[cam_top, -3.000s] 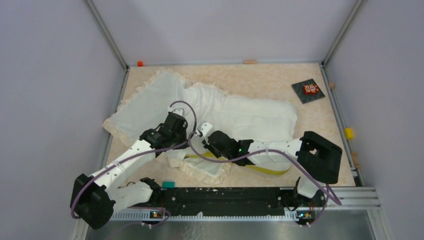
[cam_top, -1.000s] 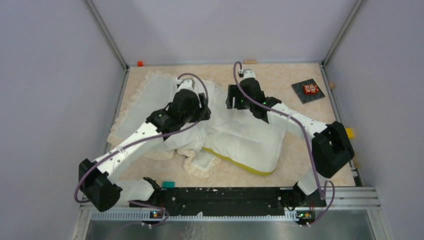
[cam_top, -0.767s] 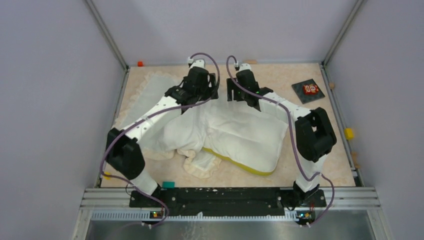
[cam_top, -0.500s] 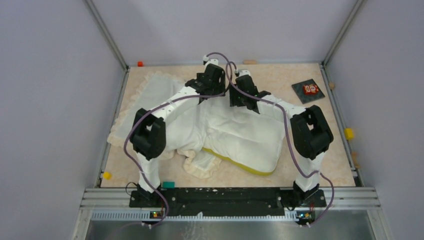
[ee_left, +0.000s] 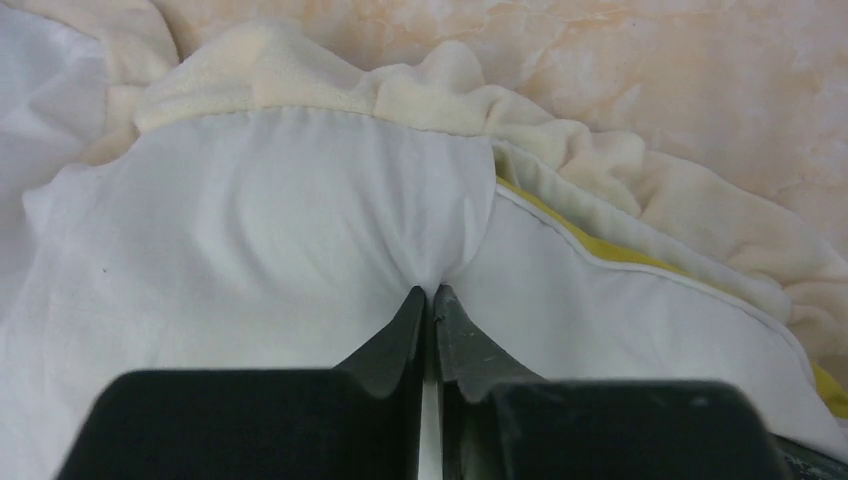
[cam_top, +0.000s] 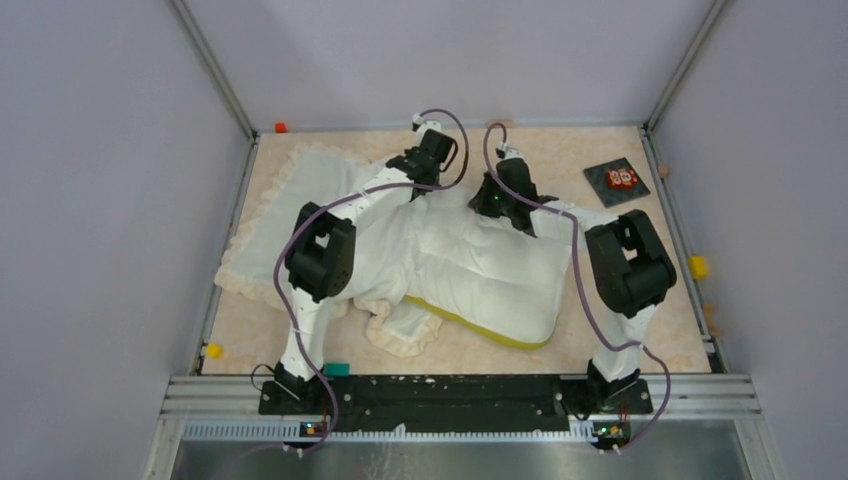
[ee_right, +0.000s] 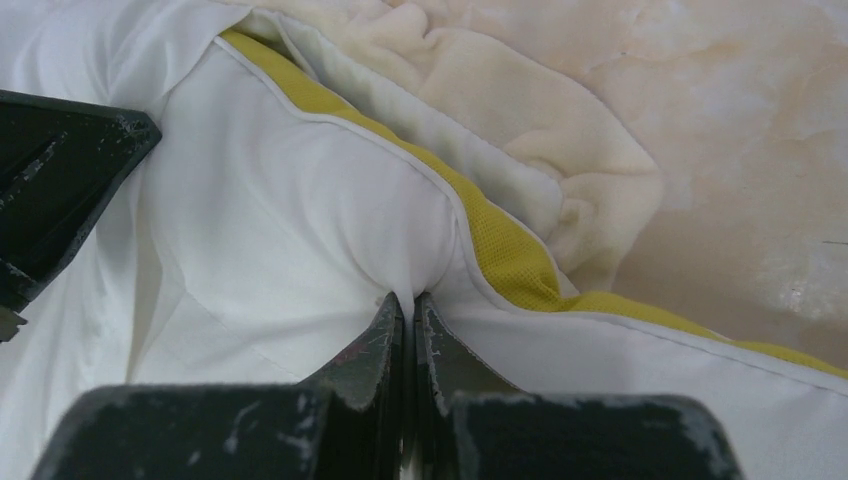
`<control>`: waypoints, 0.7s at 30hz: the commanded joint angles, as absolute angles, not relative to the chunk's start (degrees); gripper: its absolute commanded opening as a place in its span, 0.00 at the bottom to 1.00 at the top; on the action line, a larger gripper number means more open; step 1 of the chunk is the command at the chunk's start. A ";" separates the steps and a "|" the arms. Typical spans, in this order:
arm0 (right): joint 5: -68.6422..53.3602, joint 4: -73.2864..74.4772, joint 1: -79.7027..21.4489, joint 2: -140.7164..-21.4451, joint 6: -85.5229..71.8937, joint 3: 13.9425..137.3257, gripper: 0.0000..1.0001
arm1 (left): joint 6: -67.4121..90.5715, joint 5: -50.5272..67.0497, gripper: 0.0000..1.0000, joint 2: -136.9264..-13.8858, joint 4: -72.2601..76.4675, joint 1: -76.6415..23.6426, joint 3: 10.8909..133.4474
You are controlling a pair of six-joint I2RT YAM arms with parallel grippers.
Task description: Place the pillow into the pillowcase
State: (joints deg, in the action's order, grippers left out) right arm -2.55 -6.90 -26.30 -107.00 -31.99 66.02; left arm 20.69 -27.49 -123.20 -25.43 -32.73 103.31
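Observation:
The pillow (cam_top: 500, 275), plump, white and quilted with a yellow band (cam_top: 480, 328), lies mid-table. The cream frilly pillowcase (cam_top: 290, 200) spreads to its left and bunches around its left and far sides. Both arms reach to the pillow's far edge. My left gripper (ee_left: 430, 292) (cam_top: 430, 190) is shut on a pucker of smooth white pillowcase fabric (ee_left: 300, 210), just below the frill (ee_left: 420, 95). My right gripper (ee_right: 408, 298) (cam_top: 480, 208) is shut on a pinch of the pillow's white cover (ee_right: 300, 200), beside the yellow band (ee_right: 510, 260). The left fingers (ee_right: 60, 180) show at that view's left edge.
A dark square card (cam_top: 616, 181) with a red figure lies at the far right. Small orange (cam_top: 281, 127) and yellow (cam_top: 697, 267) (cam_top: 212, 350) pieces sit along the frame rails. A teal block (cam_top: 336, 369) sits near the left base. Walls enclose the beige table (cam_top: 560, 150).
Both arms have swung from the pillow's near side to its far edge. Both grippers, open half a second ago, have closed on fabric there. The pillow has turned and its right end has shifted left.

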 commanded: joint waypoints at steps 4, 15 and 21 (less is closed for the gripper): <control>-10.29 -8.73 -26.81 -103.19 -37.55 67.87 0.00 | 18.29 -17.31 0.00 -118.11 -21.08 -32.57 103.19; -13.95 -10.38 -26.74 -106.53 -46.47 75.90 0.00 | 22.83 -3.62 0.00 -103.56 -12.51 -39.24 97.63; -12.79 -9.32 -26.72 -106.09 -46.56 73.92 0.00 | 25.81 -2.92 0.00 -105.60 -13.79 -37.06 93.14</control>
State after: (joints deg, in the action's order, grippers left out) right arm -10.70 -5.08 -26.00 -106.78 -44.23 72.49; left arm 21.80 -8.36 -104.79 -19.20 -38.06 96.90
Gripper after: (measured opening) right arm 0.015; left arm 0.007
